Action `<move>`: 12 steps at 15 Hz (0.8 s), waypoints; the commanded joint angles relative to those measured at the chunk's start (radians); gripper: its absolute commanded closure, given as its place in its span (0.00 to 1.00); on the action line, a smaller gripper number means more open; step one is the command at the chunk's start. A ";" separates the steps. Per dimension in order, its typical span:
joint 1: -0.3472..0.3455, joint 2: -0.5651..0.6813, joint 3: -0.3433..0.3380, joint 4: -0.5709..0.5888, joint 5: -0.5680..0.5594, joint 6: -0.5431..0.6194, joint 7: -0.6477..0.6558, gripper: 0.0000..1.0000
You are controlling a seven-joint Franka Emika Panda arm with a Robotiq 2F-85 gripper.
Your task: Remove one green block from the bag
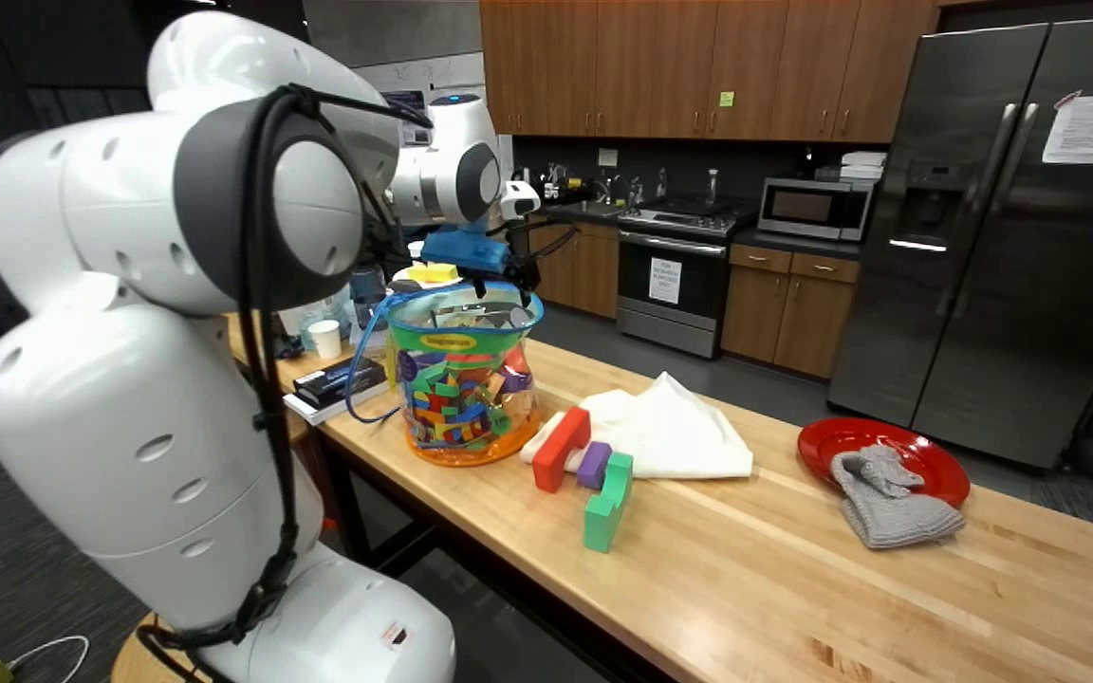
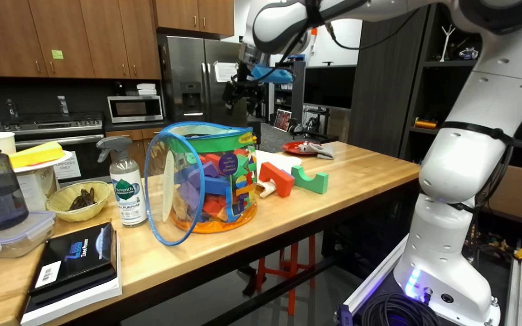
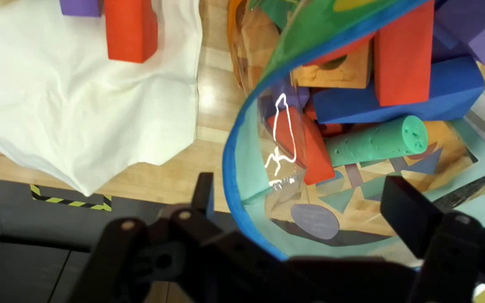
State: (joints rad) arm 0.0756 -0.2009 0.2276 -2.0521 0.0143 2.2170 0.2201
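The clear plastic bag (image 1: 411,339) with a blue rim and green band stands upright on the table in both exterior views (image 2: 215,144). Its top is open and many-coloured blocks lie inside. In the wrist view a green block (image 3: 373,141), cylinder-shaped, lies on its side inside the bag, against a red block (image 3: 303,145) and a blue block (image 3: 398,99). My gripper (image 3: 301,185) is open and empty above the bag's opening, also in an exterior view (image 1: 504,287). In the wrist view one finger appears outside the blue rim, the other over the opening. Further green blocks inside are partly hidden.
A green arch block (image 1: 609,503), a red arch block (image 1: 562,450) and a purple block (image 1: 593,466) stand beside the bag near a white cloth (image 1: 675,427). A red plate (image 1: 822,438) holds a grey cloth. The bag's lid (image 2: 169,185) hangs down near a spray bottle (image 2: 127,190).
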 commanded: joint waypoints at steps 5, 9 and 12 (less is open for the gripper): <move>0.103 0.256 0.018 0.296 -0.066 -0.087 -0.076 0.00; 0.160 0.348 0.026 0.372 -0.095 -0.118 -0.074 0.00; 0.185 0.388 0.022 0.392 -0.099 -0.129 -0.077 0.00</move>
State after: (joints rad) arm 0.2412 0.1439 0.2571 -1.7146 -0.0678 2.1279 0.1609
